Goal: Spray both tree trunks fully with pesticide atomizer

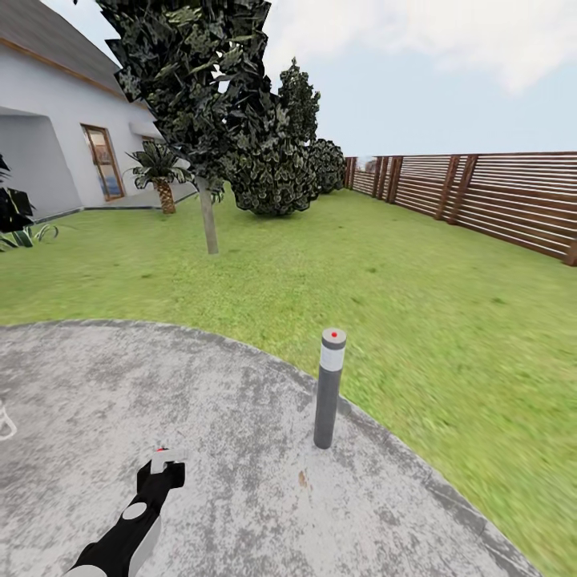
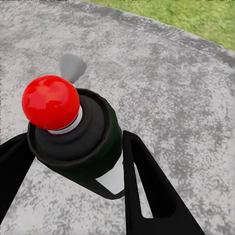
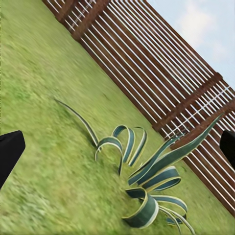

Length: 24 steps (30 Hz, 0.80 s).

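Note:
The pesticide atomizer (image 2: pixel 83 142) is a dark bottle with a white label and a red knob on top. My left gripper (image 2: pixel 73 142) is shut on it, one black finger on each side. In the head view the left gripper (image 1: pixel 163 474) holds the atomizer (image 1: pixel 164 458) low over the grey paved floor (image 1: pixel 240 449), at the lower left. One tree stands on the lawn ahead, with a bare grey-brown trunk (image 1: pixel 209 220) under a wide leafy canopy (image 1: pixel 188 72). My right gripper (image 3: pixel 117 147) is open, its black fingertips (image 3: pixel 10 152) far apart over grass.
A grey lamp post (image 1: pixel 328 389) with a red dot stands on the patio's edge, right of the left gripper. Dark bushes (image 1: pixel 280 172) and a small palm (image 1: pixel 160 180) lie behind the tree. A white house (image 1: pixel 48 136) is on the left and a slatted fence (image 1: pixel 481 196) on the right. A striped leafy plant (image 3: pixel 147 171) grows near the fence.

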Tool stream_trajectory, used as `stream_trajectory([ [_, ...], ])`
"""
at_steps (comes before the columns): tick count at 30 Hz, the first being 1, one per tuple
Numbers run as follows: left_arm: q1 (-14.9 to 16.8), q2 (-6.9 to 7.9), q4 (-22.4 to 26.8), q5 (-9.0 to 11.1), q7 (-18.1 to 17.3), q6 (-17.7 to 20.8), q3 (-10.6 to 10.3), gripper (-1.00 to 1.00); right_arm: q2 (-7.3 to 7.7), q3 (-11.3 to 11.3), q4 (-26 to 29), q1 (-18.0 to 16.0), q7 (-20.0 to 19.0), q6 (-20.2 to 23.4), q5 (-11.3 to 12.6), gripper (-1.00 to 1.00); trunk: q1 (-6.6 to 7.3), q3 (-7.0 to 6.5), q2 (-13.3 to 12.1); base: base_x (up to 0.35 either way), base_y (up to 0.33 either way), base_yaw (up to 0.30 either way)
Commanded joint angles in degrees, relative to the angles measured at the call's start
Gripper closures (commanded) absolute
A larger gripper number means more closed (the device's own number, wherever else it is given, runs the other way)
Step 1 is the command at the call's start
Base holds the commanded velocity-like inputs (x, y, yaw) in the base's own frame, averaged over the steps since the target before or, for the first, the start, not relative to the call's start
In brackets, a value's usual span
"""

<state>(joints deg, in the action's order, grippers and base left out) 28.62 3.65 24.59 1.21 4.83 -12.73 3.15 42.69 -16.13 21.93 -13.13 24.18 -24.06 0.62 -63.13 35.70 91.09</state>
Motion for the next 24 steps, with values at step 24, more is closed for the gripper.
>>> stream_trajectory([
  [24,0.03,0.05,-0.07,0.1,0.09,-0.19,0.02,1.0,-0.06,-0.04,-0.05,-0.05,0.01,-0.29,-0.01,-1.0,5.28,-4.26,-9.61,0.0,0.0,0.0],
])
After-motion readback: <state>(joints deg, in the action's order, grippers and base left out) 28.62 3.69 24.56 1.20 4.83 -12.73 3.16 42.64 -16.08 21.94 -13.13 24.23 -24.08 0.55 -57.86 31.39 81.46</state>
